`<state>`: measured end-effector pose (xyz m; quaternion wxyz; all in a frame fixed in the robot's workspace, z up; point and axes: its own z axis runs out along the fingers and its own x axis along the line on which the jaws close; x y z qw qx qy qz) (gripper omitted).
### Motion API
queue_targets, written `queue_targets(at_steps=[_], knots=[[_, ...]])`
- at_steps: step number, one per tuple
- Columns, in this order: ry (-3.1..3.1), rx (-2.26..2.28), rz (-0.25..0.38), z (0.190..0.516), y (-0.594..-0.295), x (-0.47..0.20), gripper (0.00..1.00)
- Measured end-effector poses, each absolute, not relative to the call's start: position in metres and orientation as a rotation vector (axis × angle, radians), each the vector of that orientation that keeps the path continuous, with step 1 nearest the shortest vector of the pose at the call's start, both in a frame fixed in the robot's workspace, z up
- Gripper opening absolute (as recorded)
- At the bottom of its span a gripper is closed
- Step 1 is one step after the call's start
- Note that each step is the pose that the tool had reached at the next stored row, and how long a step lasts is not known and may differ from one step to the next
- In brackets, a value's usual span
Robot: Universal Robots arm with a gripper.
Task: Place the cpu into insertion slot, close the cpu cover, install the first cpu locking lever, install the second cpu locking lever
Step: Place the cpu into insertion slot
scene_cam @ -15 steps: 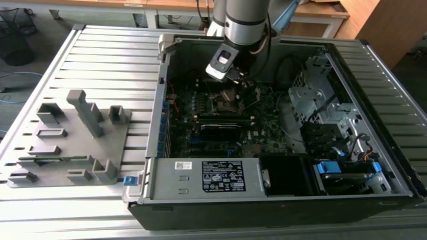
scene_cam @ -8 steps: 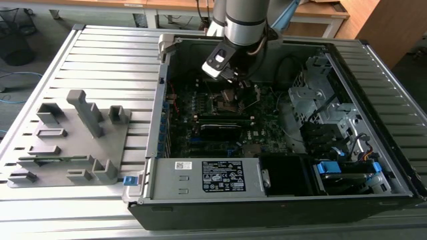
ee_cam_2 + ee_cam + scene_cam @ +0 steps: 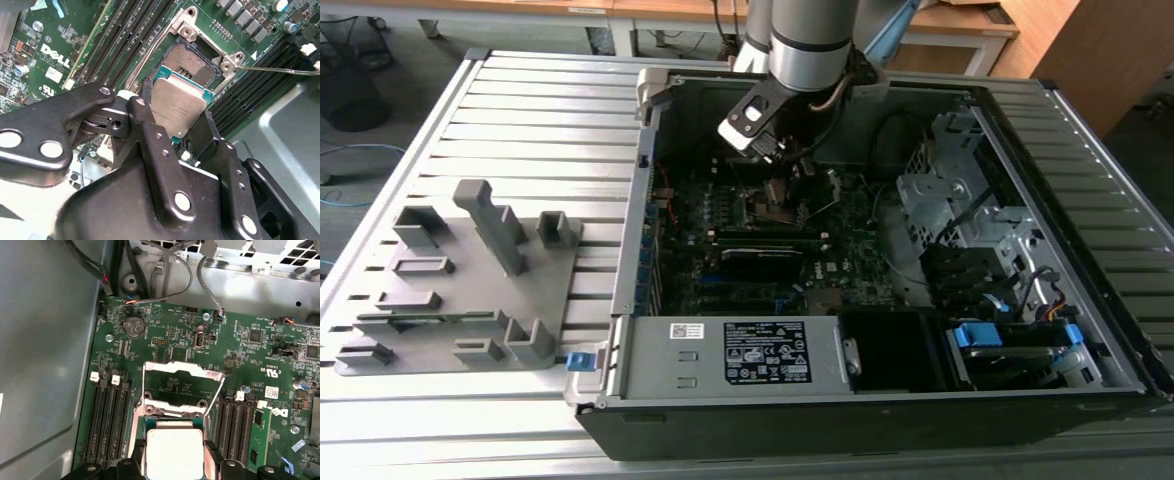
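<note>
On the slatted tabletop (image 3: 520, 110), at the exterior view's left, stands a grey holder (image 3: 454, 290) with upright posts and pockets. To its right, the open computer case (image 3: 854, 425) holds the green motherboard (image 3: 694, 220). A power supply (image 3: 734, 355) lies along the case's near wall, and a drive cage (image 3: 947, 180) sits further right. Inside the case, the gripper (image 3: 175, 125) pinches the cpu (image 3: 177, 102) by two opposite edges, close over the insertion slot (image 3: 192, 60), whose dark centre is bare. Whether they touch I cannot tell. The cpu cover (image 3: 182, 371) stands swung open beyond the slot.
</note>
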<state>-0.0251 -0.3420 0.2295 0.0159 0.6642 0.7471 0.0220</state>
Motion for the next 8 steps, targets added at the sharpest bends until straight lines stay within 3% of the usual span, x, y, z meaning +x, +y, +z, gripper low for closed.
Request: queue_targets(at_steps=[8], knots=[[2.254,2.139,0.066,0.2293,-0.342,-0.0251,0.54]])
